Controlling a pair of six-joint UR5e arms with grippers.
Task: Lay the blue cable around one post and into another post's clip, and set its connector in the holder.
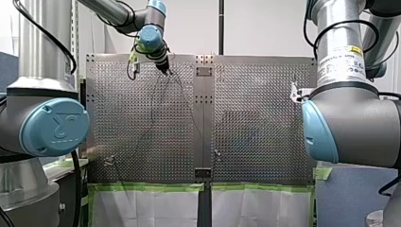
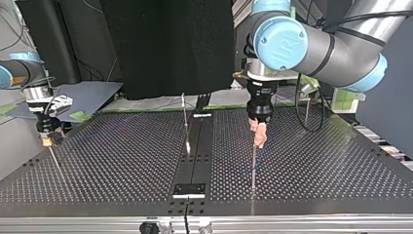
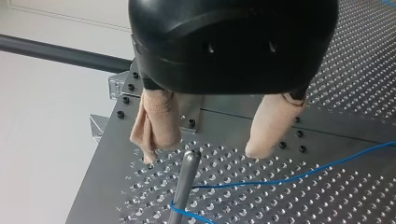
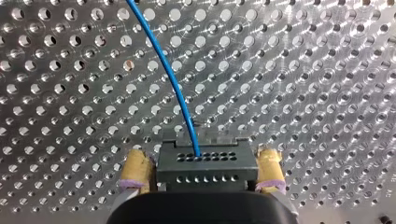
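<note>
Our right gripper [image 4: 201,161] pinches the connector [image 4: 205,170]; our left gripper [image 3: 201,154] gapes over the post [image 3: 183,186]. Tugging could unhook the blue cable [image 3: 289,178].

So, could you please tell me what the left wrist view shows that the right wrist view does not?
Only the left wrist view shows my left gripper, open, with its beige fingers apart and a metal post just ahead of them; the blue cable bends round that post. Only the right wrist view shows my right gripper shut on the dark connector, with the cable leaving one of its holes. Both show the blue cable running over the perforated table.
</note>
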